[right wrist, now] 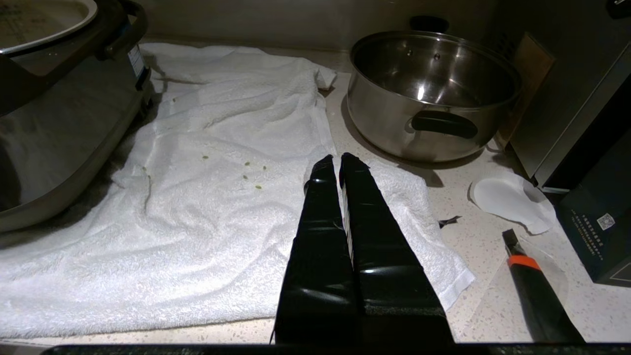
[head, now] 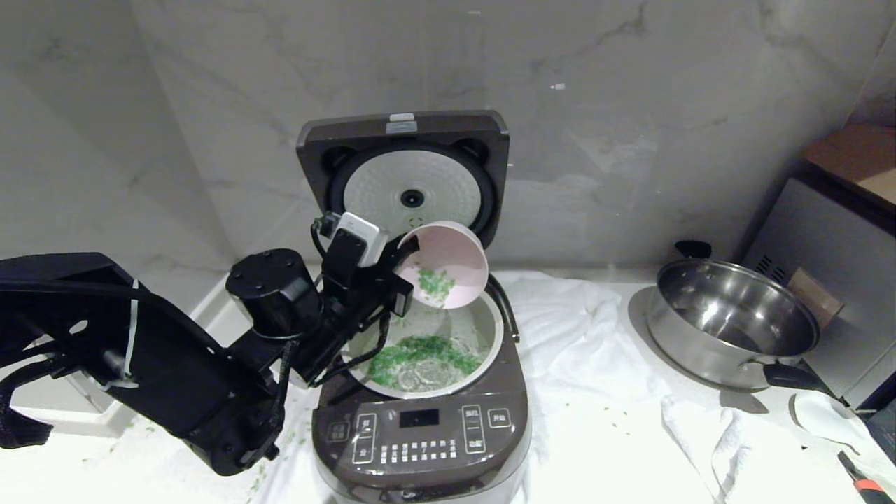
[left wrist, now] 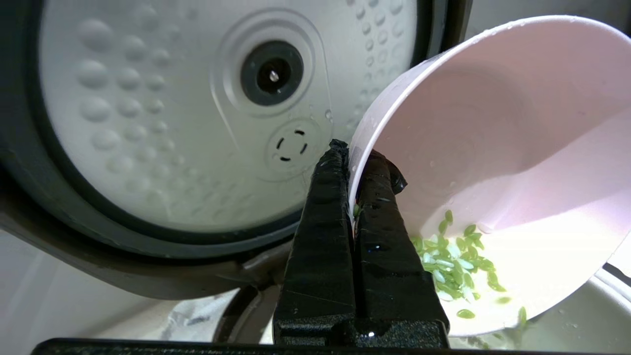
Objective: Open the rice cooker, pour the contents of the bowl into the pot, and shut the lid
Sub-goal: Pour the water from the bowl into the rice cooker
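Observation:
The rice cooker [head: 420, 427] stands in the middle with its lid [head: 402, 133] swung upright, the dimpled inner plate [left wrist: 148, 123] facing me. My left gripper [head: 400, 271] [left wrist: 352, 160] is shut on the rim of the pink bowl [head: 451, 259] [left wrist: 498, 123], one finger inside and one outside. The bowl is tipped steeply over the white pot [head: 493, 329]. A few green contents [left wrist: 456, 266] cling near the bowl's lower lip; most lie in the pot [head: 420, 353]. My right gripper [right wrist: 335, 162] is shut and empty, parked above the towel, outside the head view.
A steel pan [head: 728, 322] [right wrist: 434, 88] with black handles sits to the right. A white towel [head: 581, 364] [right wrist: 197, 197] carries stray green bits. An orange-and-black cutter [right wrist: 532, 286], a white pad [right wrist: 512, 202] and a grey appliance [head: 840, 280] are at the far right. A marble wall stands close behind.

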Controlling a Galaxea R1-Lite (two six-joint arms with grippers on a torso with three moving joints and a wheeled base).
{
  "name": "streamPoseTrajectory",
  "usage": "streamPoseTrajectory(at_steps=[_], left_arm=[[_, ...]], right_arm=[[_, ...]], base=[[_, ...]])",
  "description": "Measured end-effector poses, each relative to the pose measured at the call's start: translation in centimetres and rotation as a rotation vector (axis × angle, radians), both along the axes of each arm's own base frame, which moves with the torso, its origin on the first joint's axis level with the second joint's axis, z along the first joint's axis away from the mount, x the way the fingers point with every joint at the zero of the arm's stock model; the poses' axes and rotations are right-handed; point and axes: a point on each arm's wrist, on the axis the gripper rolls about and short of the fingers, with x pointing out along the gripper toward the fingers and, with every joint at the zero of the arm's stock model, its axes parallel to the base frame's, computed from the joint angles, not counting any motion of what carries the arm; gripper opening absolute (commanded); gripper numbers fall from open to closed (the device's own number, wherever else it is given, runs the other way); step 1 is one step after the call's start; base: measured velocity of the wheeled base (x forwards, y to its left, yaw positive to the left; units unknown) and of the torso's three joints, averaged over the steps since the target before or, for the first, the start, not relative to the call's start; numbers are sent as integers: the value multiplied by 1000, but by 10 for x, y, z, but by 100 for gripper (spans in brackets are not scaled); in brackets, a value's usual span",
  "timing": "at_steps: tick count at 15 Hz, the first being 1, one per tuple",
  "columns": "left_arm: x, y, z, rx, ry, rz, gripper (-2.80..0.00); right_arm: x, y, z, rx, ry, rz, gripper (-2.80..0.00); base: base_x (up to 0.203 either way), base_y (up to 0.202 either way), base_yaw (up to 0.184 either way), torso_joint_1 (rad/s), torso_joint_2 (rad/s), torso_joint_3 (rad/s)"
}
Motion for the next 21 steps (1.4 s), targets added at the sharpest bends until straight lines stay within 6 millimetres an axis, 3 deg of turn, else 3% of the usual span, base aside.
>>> streamPoseTrajectory(at_steps=[15,21], left_arm=[[-3,1,5,-9,-11,1,-280],[-2,18,11,-223,90,-12,-280]], right_arm=[[0,0,0,-1,0,0,-280],[0,0,0,0,0,0,-280]], base=[[0,0,0,0,0,0],[0,0,0,0,0,0]])
